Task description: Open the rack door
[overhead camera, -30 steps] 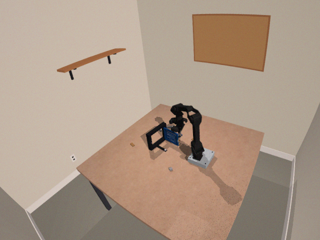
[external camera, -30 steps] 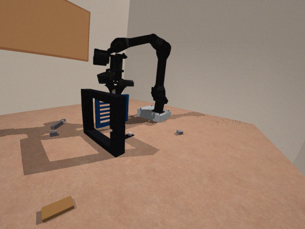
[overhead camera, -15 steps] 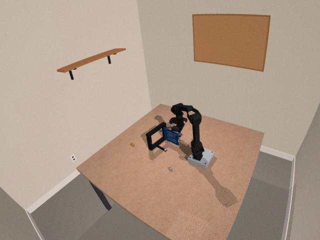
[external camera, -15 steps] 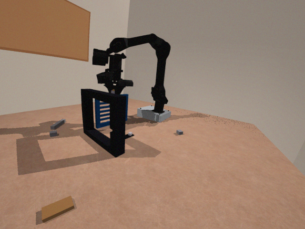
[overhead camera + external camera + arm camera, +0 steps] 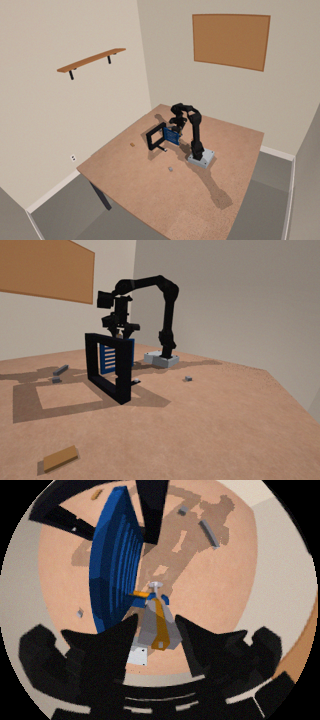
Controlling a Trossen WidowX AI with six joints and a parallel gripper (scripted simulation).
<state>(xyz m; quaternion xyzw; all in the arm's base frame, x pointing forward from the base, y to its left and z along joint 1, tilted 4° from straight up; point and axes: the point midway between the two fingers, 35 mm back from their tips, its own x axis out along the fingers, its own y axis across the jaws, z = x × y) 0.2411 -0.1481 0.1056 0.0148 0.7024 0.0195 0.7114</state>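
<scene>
Gripper (image 5: pixel 180 126) (image 5: pixel 119 336) (image 5: pixel 156 616) points down over the upright handle (image 5: pixel 159 622), its fingers parted partway — one on each side of the grey-and-orange grip, with gaps showing in the wrist view, so it has hold of nothing. The blue slatted door (image 5: pixel 171 136) (image 5: pixel 102 358) (image 5: pixel 112 565) stands swung wide out from the black frame (image 5: pixel 149 141) (image 5: pixel 123 374) (image 5: pixel 152 510), on the side toward the arm's pale base (image 5: pixel 210 155) (image 5: pixel 148 358) (image 5: pixel 135 656). On the table (image 5: pixel 144 178) (image 5: pixel 180 433) (image 5: pixel 235 580) — apart from the frame — lie a flat tan block (image 5: pixel 132 144) (image 5: pixel 60 459) (image 5: pixel 97 494) and a small grey block (image 5: pixel 170 168) (image 5: pixel 188 378) (image 5: pixel 80 613).
</scene>
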